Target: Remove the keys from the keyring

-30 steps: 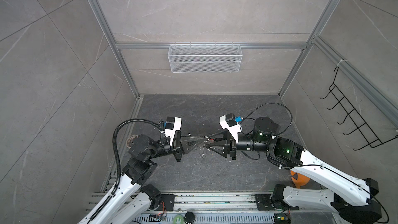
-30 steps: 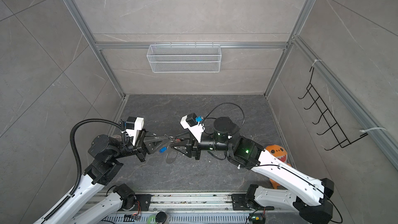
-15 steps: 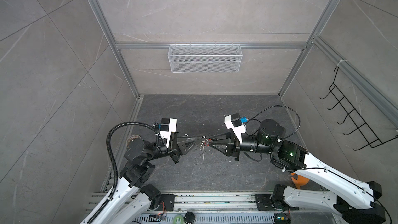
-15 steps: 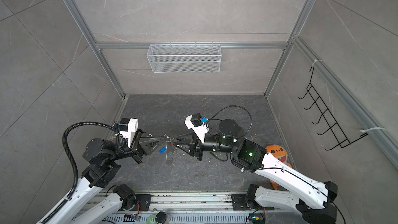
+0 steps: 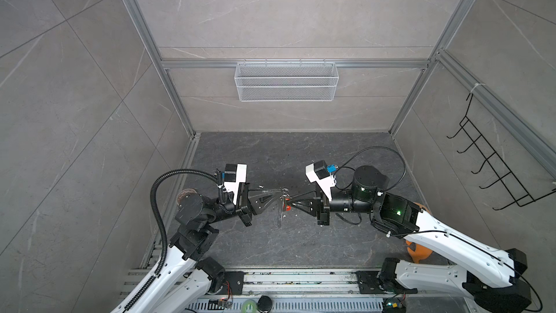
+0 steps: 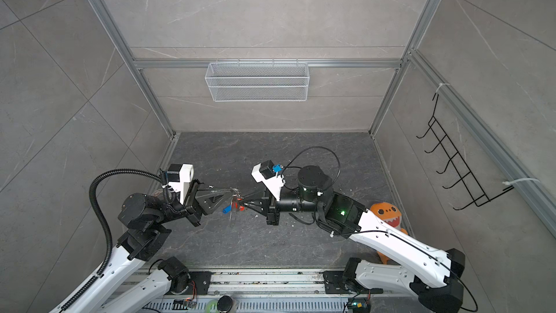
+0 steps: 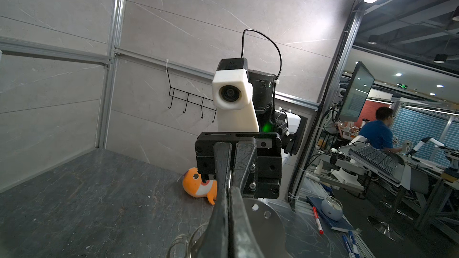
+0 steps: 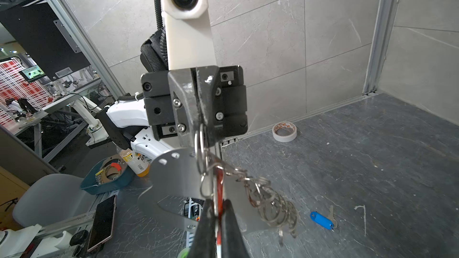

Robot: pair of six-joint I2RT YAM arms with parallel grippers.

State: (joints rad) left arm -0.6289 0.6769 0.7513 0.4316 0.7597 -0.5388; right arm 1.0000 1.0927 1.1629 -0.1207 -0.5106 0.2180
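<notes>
Keyring (image 8: 268, 202) hangs above the desk (image 8: 372, 170) between both tools. The left tool (image 8: 201, 130) pinches its ring; the right tool (image 8: 218, 203) is pressed together on the red key (image 8: 219, 187). The blue key (image 8: 321, 220) lies loose on the desk.

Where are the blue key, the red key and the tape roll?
blue key (image 8: 321, 220), right wrist view, on its plastic body.
red key (image 8: 219, 189), right wrist view, on its red body.
tape roll (image 8: 285, 138), right wrist view, on its outer wall.
</notes>
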